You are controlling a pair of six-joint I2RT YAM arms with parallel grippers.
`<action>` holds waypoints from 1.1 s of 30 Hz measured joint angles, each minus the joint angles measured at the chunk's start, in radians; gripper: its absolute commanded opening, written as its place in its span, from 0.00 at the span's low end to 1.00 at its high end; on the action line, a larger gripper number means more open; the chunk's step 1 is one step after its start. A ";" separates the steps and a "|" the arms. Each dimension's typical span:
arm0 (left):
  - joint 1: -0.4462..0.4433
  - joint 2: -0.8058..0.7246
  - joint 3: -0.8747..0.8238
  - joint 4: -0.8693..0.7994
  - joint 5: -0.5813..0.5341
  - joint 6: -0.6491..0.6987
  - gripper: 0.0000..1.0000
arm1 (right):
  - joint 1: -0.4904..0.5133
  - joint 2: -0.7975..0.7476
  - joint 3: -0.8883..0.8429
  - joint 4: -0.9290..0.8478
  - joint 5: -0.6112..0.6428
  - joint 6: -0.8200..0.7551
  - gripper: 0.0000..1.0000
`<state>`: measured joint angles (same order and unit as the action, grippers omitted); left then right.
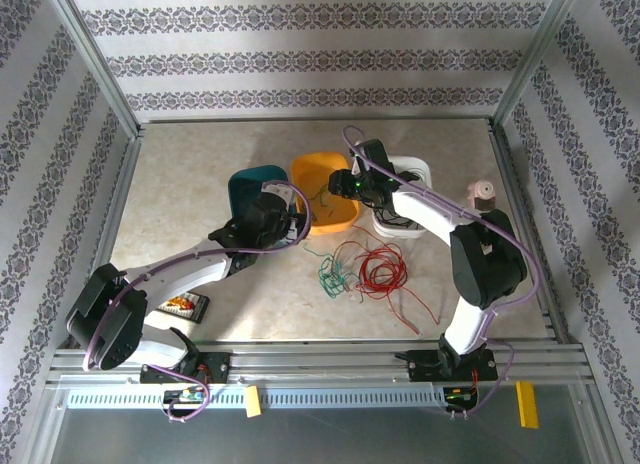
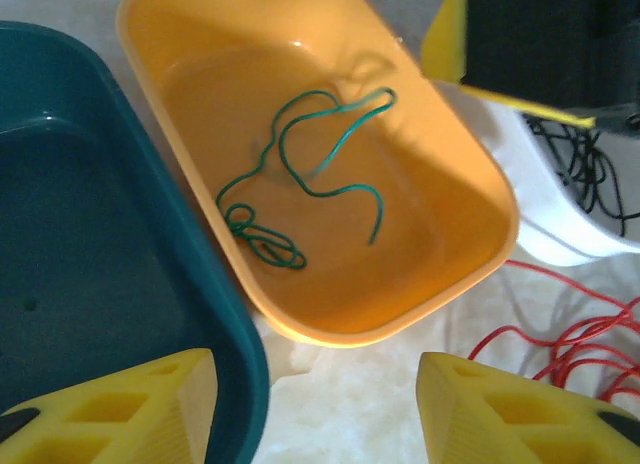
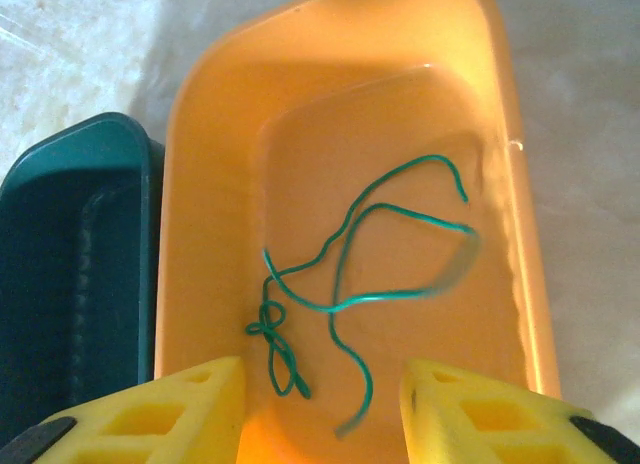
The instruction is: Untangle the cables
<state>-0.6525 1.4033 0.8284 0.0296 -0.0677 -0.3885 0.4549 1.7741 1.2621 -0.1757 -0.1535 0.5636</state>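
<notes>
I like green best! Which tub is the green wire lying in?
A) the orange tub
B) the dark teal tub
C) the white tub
A: the green wire lies curled on the floor of the orange tub, while the white tub holds black wire.

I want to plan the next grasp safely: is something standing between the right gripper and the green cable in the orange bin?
Nothing visible does. The right gripper hangs open over the orange bin, and the green cable lies uncovered on the bin's floor, just ahead of it.
</notes>
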 measured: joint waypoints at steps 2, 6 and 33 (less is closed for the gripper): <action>0.000 -0.003 -0.008 -0.013 0.002 0.018 0.58 | 0.011 -0.025 -0.013 0.001 0.015 -0.027 0.45; 0.000 -0.039 -0.062 -0.035 0.042 0.042 0.61 | 0.066 -0.164 -0.116 -0.022 0.018 -0.101 0.47; 0.005 -0.066 -0.180 -0.138 0.138 -0.010 0.61 | 0.340 -0.272 -0.355 -0.217 -0.138 -0.291 0.43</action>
<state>-0.6476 1.3376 0.6487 -0.1085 0.0700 -0.3985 0.7948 1.5024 0.9070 -0.3931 -0.2920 0.2726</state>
